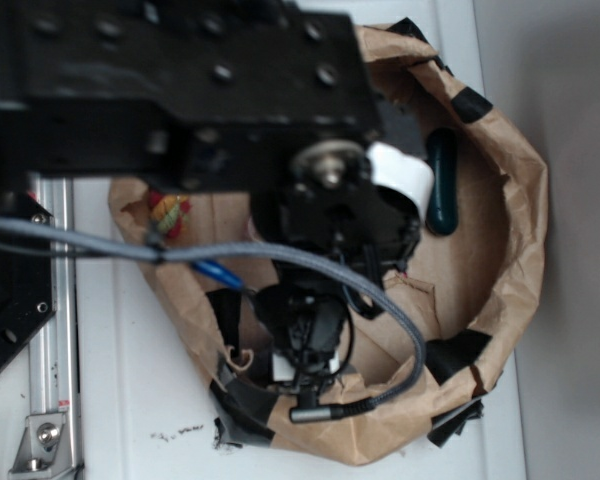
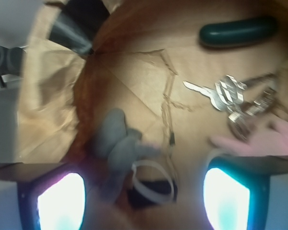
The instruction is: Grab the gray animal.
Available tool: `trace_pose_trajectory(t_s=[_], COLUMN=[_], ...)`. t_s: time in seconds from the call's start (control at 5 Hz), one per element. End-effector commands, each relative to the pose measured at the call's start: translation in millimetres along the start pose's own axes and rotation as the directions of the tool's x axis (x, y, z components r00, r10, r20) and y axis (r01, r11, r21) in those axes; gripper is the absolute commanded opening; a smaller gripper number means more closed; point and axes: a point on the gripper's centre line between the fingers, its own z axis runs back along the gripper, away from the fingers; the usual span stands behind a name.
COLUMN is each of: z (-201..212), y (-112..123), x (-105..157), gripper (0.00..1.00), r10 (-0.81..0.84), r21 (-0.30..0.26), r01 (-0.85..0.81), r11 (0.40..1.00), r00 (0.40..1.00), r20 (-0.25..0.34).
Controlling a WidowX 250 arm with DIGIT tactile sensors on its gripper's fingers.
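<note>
Down in the wrist view, the small soft gray plush animal (image 2: 117, 148) lies at about seven o'clock on the brown paper bag's floor (image 2: 134, 81), its thin white string loop (image 2: 153, 184) trailing toward six. The black gripper (image 2: 144, 201) hangs just above with glowing pads (image 2: 62, 201) apart, clamped on nothing. Silver metal keys (image 2: 225, 96) lie at two o'clock, the dark green rounded object (image 2: 237, 31) at one, the pink plush (image 2: 259, 141) at four.
</note>
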Motion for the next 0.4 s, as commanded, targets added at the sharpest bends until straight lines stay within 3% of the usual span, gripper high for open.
trace_pose_trajectory(t_s=[0.0, 0.2], z=[-22.4, -38.5], y=[3.7, -15.5], x=[18.2, 10.0], gripper=[1.0, 1.0], r10=[-0.072, -0.144], r21=[-0.066, -0.087], r01=[0.077, 0.15], r11=[0.995, 0.985], r00=[0.995, 0.987], r20=[0.071, 0.076])
